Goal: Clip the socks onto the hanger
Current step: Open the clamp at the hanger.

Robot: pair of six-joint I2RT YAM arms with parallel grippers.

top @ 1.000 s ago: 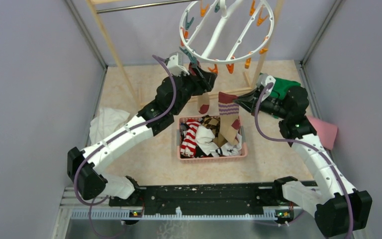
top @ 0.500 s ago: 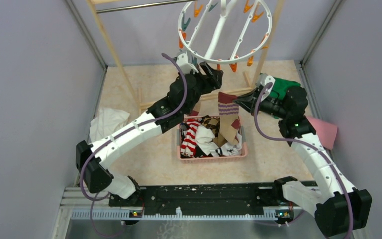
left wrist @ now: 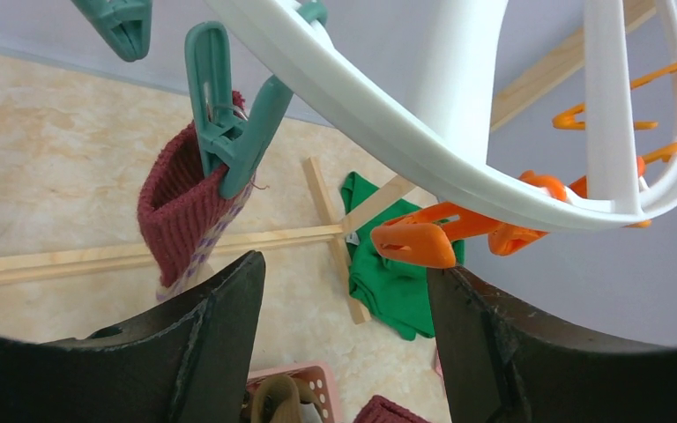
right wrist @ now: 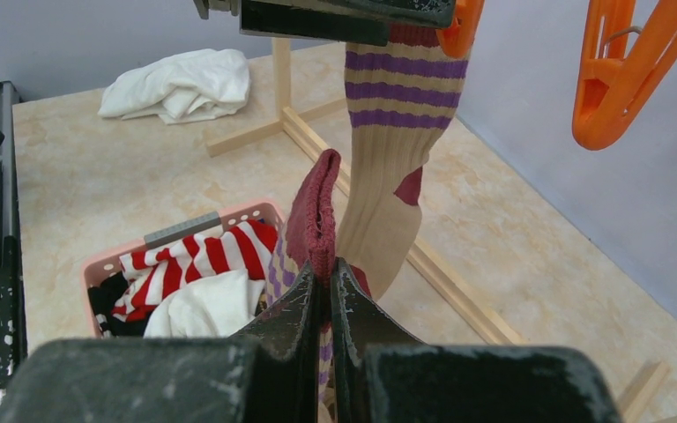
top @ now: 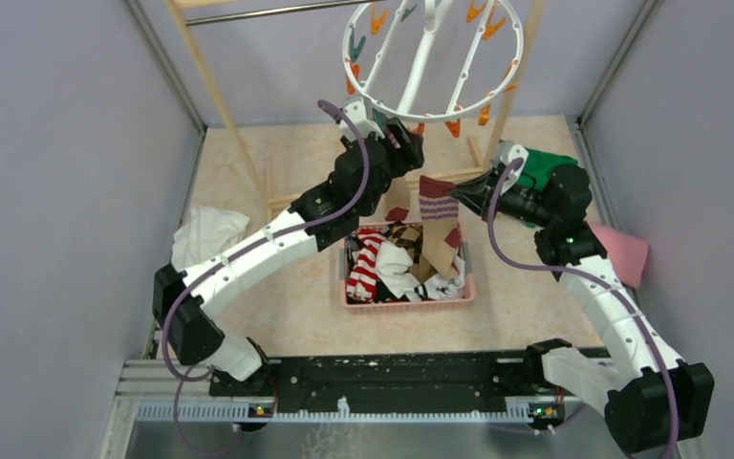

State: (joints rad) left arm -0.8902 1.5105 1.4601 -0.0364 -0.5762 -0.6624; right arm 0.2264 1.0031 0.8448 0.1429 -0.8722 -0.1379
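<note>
Okay, step in hand: getting a second sock onto the hanger [left wrist: 458,97], by my read.
Left claw [left wrist: 344,269]: wide open, holding nothing, right under the hanger's rim with an orange peg [left wrist: 410,244] sitting between its fingers.
Right claw [right wrist: 326,271]: pinched tight on the maroon cuff of the second sock [right wrist: 317,211], below the hanger's near edge, the rest of the sock dangling.
Clipped sock [left wrist: 185,216]: hangs off the hanger from a teal peg [left wrist: 214,132] biting its cuff, a little way round the rim from the orange one.
Other socks: heaped in the pink basket [top: 406,304], well below the hanger.
How I'd do it: squeeze the orange peg's handle ends, not its jaws, square on so it doesn't twist on the hanger. Hold it open while the cuff comes up from under the hanger into the mouth, deep enough to catch both layers. Let the peg bite first, then have the right claw let go.
Watch out: the hanger looks free-hanging, so I'd guess any sideways shove swings it. Go slow.
</note>
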